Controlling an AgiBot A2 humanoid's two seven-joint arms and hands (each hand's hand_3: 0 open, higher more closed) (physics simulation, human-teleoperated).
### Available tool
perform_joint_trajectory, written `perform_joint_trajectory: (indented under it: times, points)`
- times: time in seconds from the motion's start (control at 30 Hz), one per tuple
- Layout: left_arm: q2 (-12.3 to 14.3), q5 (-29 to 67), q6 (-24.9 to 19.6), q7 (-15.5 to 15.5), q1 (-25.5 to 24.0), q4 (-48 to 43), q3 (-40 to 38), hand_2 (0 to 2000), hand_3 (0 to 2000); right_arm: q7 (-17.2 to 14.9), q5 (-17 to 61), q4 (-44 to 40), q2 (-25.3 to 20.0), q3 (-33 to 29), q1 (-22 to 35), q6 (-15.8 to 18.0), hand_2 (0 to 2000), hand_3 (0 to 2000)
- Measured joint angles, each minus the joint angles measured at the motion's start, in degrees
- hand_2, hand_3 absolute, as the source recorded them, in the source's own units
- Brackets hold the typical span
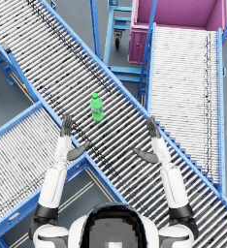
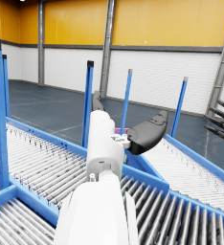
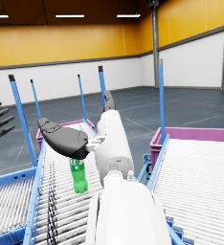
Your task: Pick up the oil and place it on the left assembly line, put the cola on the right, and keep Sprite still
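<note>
A green Sprite bottle (image 1: pixel 97 107) stands upright on the long middle roller conveyor (image 1: pixel 52 58), a little beyond and between my two hands. The right wrist view shows the same bottle (image 3: pixel 78 175) past my thumb. My left hand (image 1: pixel 68 142) hovers open over the conveyor's near left edge, fingers stretched forward and thumb out to the side. My right hand (image 1: pixel 151 143) hovers open to the right of the bottle in the same pose. Neither hand touches the bottle. No oil or cola shows in any view.
A left roller line (image 1: pixel 18 150) joins below the middle conveyor. A right roller line (image 1: pixel 183 87) runs toward a purple bin (image 1: pixel 183 19) at the back. Blue frame posts (image 2: pixel 87 103) rise along the conveyor edges.
</note>
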Motion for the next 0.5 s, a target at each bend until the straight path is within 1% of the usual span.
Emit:
perform_joint_trajectory:
  times: [0.5]
  points:
    - [0.0,0.0,0.0,0.0,0.0,0.0,0.0,0,0,0.0,0.0,0.0,0.0,0.0,0.0,0.0,0,0]
